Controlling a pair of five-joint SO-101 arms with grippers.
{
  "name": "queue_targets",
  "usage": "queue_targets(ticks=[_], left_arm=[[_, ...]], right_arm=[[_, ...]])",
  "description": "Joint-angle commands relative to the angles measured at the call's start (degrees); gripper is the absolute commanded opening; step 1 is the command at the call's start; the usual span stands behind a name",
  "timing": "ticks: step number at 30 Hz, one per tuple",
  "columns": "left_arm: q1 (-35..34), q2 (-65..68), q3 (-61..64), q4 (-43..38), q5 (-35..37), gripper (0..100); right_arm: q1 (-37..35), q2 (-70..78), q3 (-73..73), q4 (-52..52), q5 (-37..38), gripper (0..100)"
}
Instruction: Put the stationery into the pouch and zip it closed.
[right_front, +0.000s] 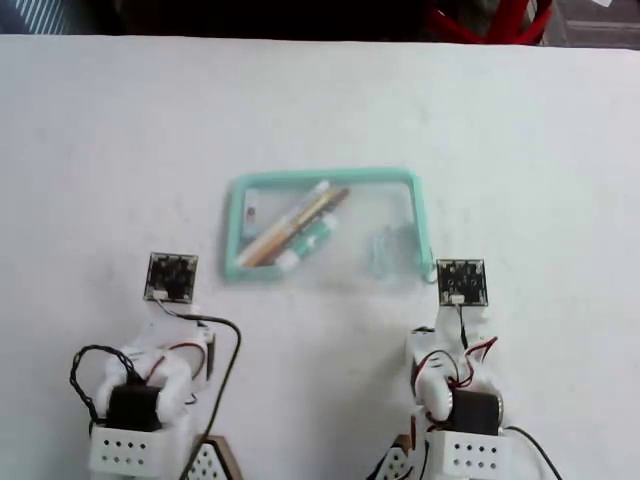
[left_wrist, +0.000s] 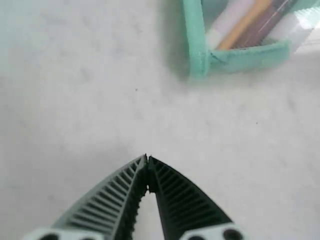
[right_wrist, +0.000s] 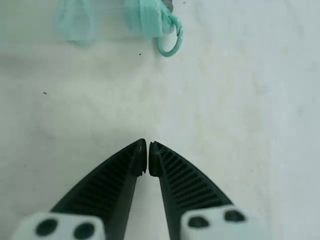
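A clear pouch with a mint-green border (right_front: 325, 226) lies flat on the white table (right_front: 320, 110). Inside it I see pens and a pencil (right_front: 295, 228) lying slantwise, and a small clear item (right_front: 382, 250) toward its right end. The left wrist view shows the pouch's near left corner (left_wrist: 200, 55) with the pens' ends (left_wrist: 245, 27) inside. A green zipper ring (right_wrist: 169, 44) hangs at the pouch's near right corner. My left gripper (left_wrist: 147, 160) is shut, apart from the pouch, on the near side. My right gripper (right_wrist: 147, 146) is shut too, a short way from the ring.
Both arms sit pulled back at the table's near edge, the left arm (right_front: 150, 390) and the right arm (right_front: 455, 390), with cables around their bases. A red object (right_front: 490, 20) lies beyond the far edge.
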Motion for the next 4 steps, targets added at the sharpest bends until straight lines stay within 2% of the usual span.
queue_targets(ticks=[1, 4], left_arm=[[0.31, -0.13, -0.18, 0.09, 0.44, 3], [0.31, -0.13, -0.18, 0.09, 0.44, 3]], right_arm=[[-0.04, -0.4, 0.53, 0.31, -0.7, 2.3], [-0.04, -0.4, 0.53, 0.31, -0.7, 2.3]])
